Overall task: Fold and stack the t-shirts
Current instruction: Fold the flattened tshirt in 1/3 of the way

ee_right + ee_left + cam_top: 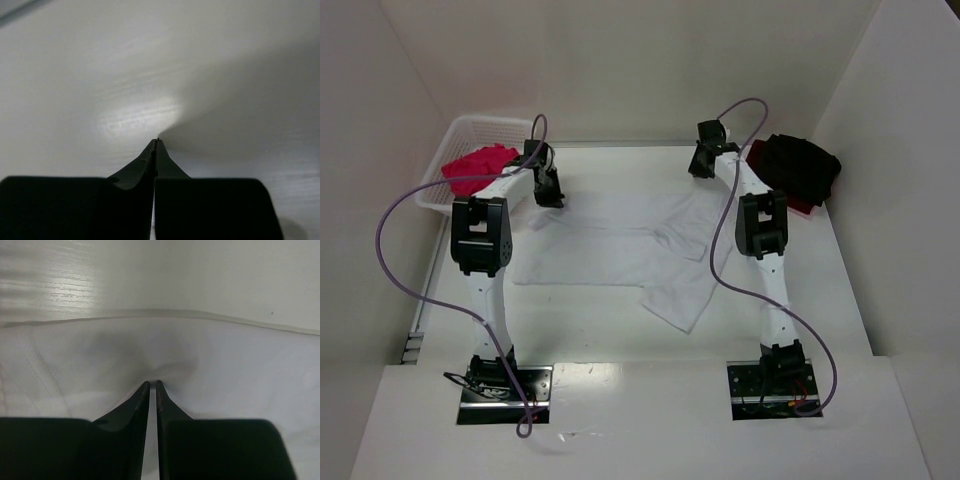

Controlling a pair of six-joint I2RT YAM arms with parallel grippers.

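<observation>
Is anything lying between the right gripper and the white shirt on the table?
Nothing visible. The right gripper hangs shut over bare table just beyond the far right edge of the white t-shirt. The black t-shirt sits off to its right, clear of that path.

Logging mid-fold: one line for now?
white shirt spread on table | left jaws barely apart at its far edge, grip unclear | right jaws shut, empty
</observation>
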